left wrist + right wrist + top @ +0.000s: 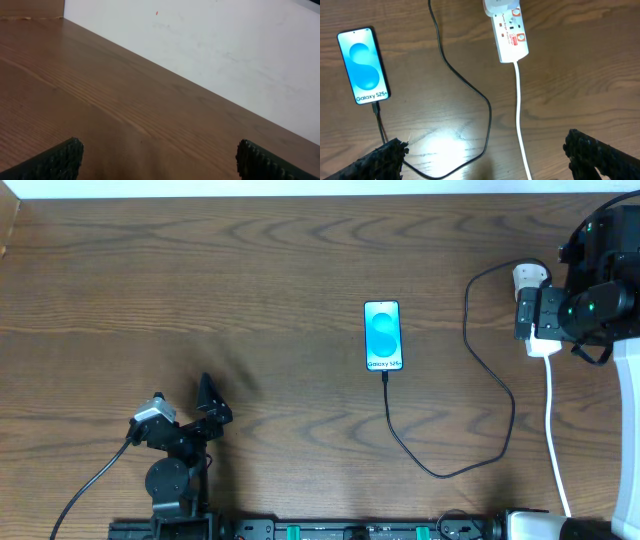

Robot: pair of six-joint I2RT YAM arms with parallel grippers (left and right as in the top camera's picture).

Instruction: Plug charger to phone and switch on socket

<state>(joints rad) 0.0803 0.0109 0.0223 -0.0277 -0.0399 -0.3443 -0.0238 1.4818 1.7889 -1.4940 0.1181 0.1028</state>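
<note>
Socket sat by right edge, long axis far-to-near, just ahead of my right gripper, jaws spread; left gripper far off, also spread

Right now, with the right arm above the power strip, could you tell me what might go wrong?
The charger loops loosely beneath the open right gripper; a descent could snag it and tug the connector from the phone. The socket looks unsecured, so pressing its small red switch may push it aside.
</note>
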